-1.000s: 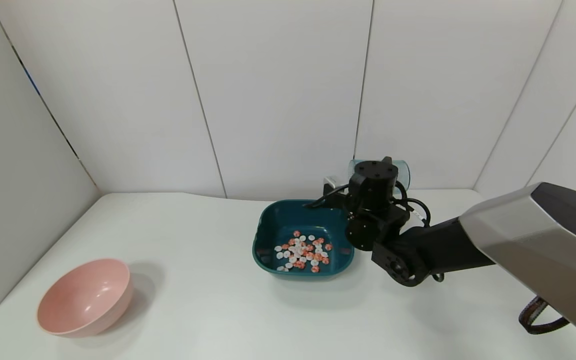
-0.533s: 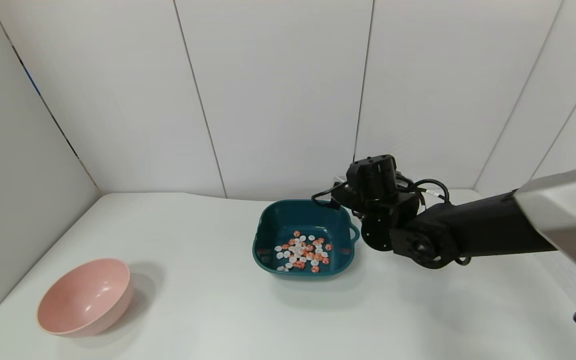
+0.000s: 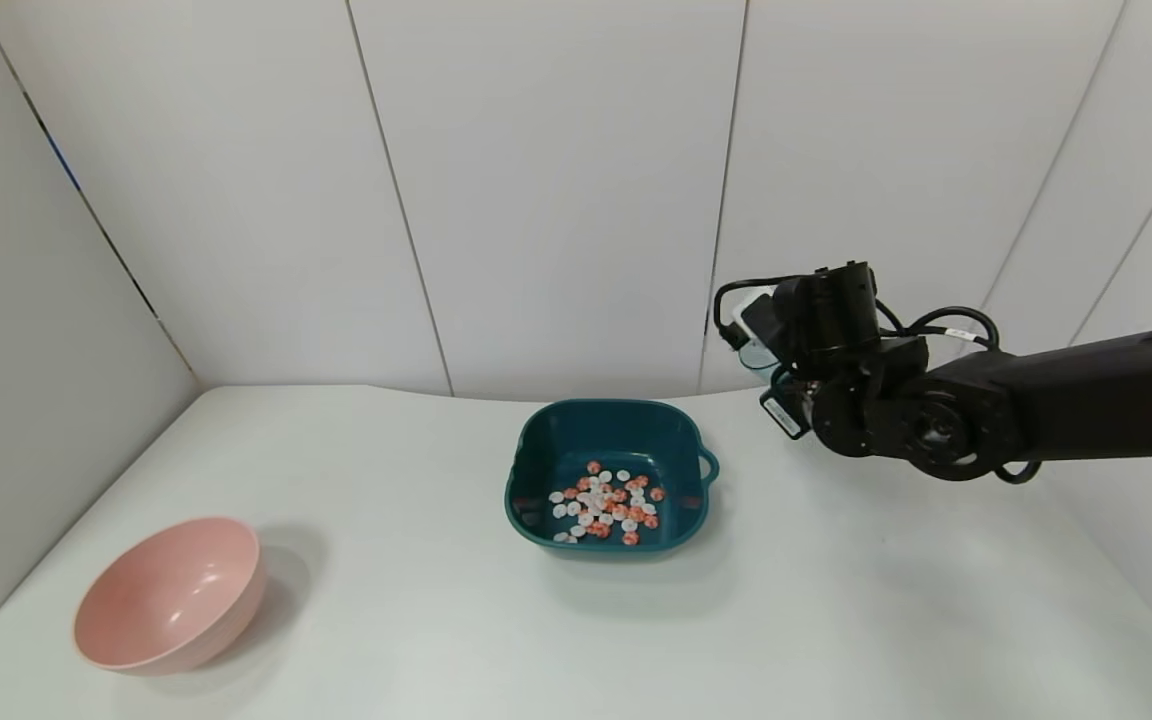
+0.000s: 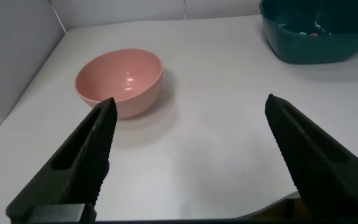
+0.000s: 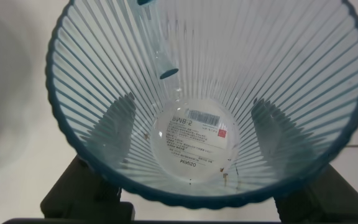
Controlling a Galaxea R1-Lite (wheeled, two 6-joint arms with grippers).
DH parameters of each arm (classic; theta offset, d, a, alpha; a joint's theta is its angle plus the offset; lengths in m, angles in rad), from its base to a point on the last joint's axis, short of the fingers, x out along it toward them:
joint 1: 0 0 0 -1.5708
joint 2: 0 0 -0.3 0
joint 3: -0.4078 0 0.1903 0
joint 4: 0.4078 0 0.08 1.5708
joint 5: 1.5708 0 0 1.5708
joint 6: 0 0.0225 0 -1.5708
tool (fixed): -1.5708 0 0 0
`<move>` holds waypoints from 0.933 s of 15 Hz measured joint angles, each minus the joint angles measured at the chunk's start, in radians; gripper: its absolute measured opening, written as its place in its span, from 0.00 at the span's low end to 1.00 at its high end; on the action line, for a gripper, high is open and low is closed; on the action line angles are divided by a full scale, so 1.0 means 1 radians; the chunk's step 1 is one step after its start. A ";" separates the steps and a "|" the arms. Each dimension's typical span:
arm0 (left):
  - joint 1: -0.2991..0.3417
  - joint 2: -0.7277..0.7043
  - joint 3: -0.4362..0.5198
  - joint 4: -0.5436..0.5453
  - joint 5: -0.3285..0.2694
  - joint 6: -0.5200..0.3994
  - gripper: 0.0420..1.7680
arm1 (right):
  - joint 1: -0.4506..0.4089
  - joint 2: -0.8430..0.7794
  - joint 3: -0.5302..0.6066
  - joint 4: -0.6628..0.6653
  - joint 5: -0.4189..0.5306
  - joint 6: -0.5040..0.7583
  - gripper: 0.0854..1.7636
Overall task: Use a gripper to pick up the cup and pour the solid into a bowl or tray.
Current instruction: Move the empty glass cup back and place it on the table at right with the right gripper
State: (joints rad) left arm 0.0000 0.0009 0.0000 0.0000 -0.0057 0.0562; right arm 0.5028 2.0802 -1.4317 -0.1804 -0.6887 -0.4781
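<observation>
Beyond the teal tray [image 3: 608,440], the right tool [image 3: 771,352] — arm outstretched — grips the mostly hidden, emptied cup [image 5: 210,99].

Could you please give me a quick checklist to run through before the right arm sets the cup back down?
1. Cup empty: ok, only a label shows at its bottom.
2. Right hand shut on cup: ok, fingers press both sides.
3. Solid inside teal tray: ok, none seen on the table.
4. Cup away from tray: ok, raised to the tray's right.
5. Left hand out of the way: ok, open near the pink bowl.
</observation>
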 joint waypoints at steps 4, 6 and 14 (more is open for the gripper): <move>0.000 0.000 0.000 0.000 0.000 0.000 0.97 | -0.040 -0.051 0.013 0.055 0.203 0.300 0.73; 0.000 0.000 0.000 0.000 0.000 0.000 0.97 | -0.063 -0.075 0.055 0.051 0.272 0.351 0.73; 0.000 0.000 0.000 0.000 0.000 0.000 0.97 | -0.118 -0.122 0.297 -0.263 0.396 0.445 0.73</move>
State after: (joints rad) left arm 0.0000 0.0009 0.0000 0.0000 -0.0057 0.0566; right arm 0.3849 1.9585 -1.1343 -0.4438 -0.2923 -0.0330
